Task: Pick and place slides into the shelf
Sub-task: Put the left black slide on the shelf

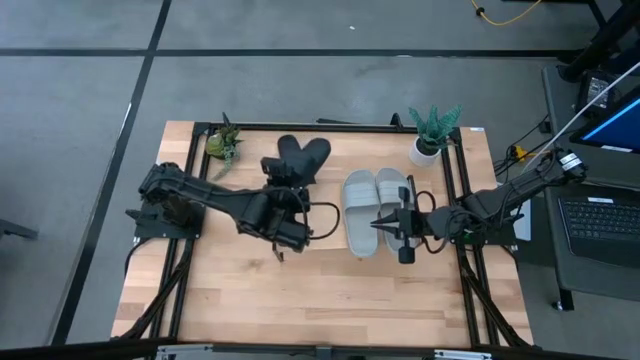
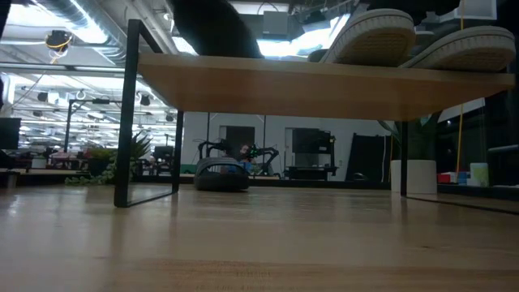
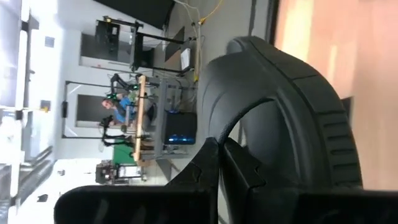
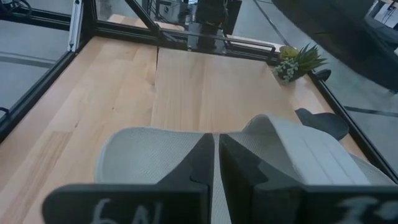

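Both arms are at the shelf (image 2: 324, 85) in the placing step. The left gripper (image 1: 283, 195) has its fingers closed on the strap of a black slide (image 3: 292, 124), holding it above the left half of the board. The right gripper (image 1: 385, 223) is shut and empty, its fingers just above a grey slide (image 4: 186, 158); this slide lies beside its partner in the grey pair (image 1: 375, 205) on the right half. From table height the pale soles (image 2: 422, 40) of the grey pair rest on top of the board, so the grey slides seem to be on the shelf already, but one black slide is still on the table behind the board and the other in the left gripper.

The next move, as I judge it, calls for the left gripper to let go and lift straight up, without dragging a slide off the edge or knocking its neighbour.

The table (image 1: 300, 290) is light wood with a black frame; a potted plant (image 1: 432, 135) stands at the far right corner and a small leafy sprig (image 1: 222, 143) at the far left. A laptop (image 1: 600, 220) sits to the right, off the table. Beyond is a bright workshop with benches and ceiling lights.
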`<act>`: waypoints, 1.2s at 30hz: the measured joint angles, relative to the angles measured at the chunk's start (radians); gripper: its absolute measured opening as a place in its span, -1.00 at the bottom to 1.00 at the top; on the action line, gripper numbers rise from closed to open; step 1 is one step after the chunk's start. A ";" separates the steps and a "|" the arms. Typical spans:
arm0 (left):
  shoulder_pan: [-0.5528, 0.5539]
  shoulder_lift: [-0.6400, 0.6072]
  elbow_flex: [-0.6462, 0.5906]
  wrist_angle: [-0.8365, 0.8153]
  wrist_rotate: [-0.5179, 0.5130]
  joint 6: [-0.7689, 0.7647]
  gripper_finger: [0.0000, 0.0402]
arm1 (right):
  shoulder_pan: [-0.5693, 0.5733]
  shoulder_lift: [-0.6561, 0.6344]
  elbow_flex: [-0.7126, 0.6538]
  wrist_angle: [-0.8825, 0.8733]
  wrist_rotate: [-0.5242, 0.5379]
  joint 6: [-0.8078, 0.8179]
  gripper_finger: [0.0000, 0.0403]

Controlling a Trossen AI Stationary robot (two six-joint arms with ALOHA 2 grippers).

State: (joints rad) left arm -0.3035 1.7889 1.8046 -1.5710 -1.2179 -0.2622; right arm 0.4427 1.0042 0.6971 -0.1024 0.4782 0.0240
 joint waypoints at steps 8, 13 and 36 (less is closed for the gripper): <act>-0.045 0.010 0.000 -0.001 0.061 -0.113 -1.00 | 0.000 0.043 0.000 -0.002 0.000 0.000 -0.86; -0.067 0.037 0.000 -0.001 0.119 -0.151 -1.00 | 0.000 0.068 0.000 -0.001 -0.001 -0.001 -0.86; -0.135 0.103 0.000 0.116 0.242 -0.147 -1.00 | 0.001 0.071 0.000 0.016 0.000 -0.006 -0.86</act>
State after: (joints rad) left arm -0.4383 1.8919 1.8046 -1.4546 -0.9764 -0.4091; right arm 0.4438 1.0748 0.6971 -0.0860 0.4778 0.0181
